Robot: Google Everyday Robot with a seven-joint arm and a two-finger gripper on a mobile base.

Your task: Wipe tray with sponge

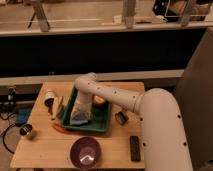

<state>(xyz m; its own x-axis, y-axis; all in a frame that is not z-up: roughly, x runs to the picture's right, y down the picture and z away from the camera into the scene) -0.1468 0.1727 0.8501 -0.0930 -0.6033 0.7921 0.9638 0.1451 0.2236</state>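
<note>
The green tray lies in the middle of the wooden table. My gripper points down into the tray's left half. It is shut on the light-blue sponge, which is pressed on the tray floor near the left wall. A small orange round object lies in the tray's far right corner, behind the arm.
A dark purple bowl stands in front of the tray. A black flat object and a small dark cup are to the right. A white cup, a utensil, a red item and a tin are to the left.
</note>
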